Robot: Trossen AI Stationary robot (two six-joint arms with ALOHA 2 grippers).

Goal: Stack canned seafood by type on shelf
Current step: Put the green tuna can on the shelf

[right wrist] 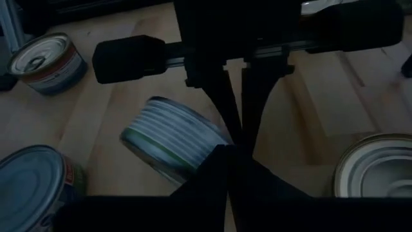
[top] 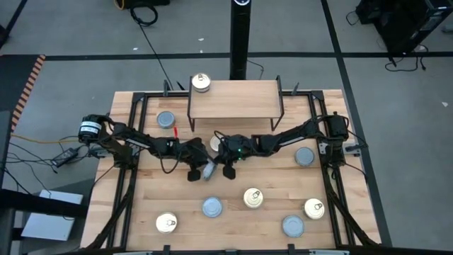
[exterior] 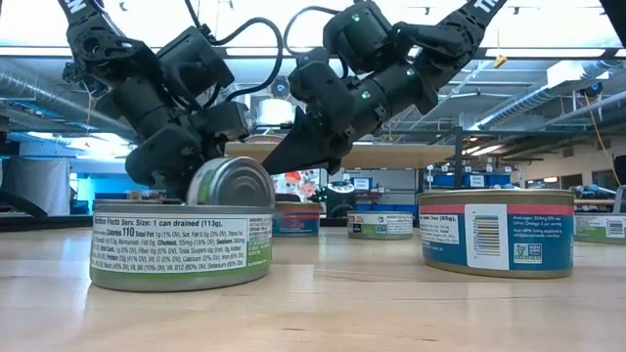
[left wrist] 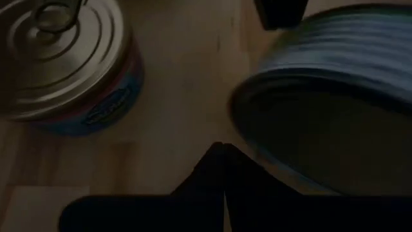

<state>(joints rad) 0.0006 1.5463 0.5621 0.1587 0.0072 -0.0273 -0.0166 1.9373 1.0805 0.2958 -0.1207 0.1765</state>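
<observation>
You are working over a slatted light-wood bench [top: 233, 184] standing on a grey floor, with a black metal frame running along its left, right and far edges. In the low view an open office-like room with ceiling pipes is stretching out behind it.

The shelf [top: 235, 99] is sitting at the bench's far edge, centred, with 1 gold-topped tin [top: 201, 83] resting on its far left corner. Other tins are lying scattered: a blue-grey one [top: 166, 119] left of the shelf, another [top: 304, 156] near the right rail, and 5 across the near half — gold tops at [top: 166, 223], [top: 253, 197] and [top: 314, 208], blue-grey tops at [top: 212, 207] and [top: 293, 226].

Both arms are meeting just in front of the shelf. The left end effector [top: 193, 172] is showing its fingers pressed together, gripping nothing. The right end effector [top: 228, 170] is likewise closed and empty. Between them a tilted tin [top: 210, 170] is lying on its edge on the bench — its blue-grey face is turned up at an angle in the low view [exterior: 231, 183].

The near middle of the bench is crowded with tins; the strip directly under the shelf is shadowed and you cannot tell much there.
</observation>
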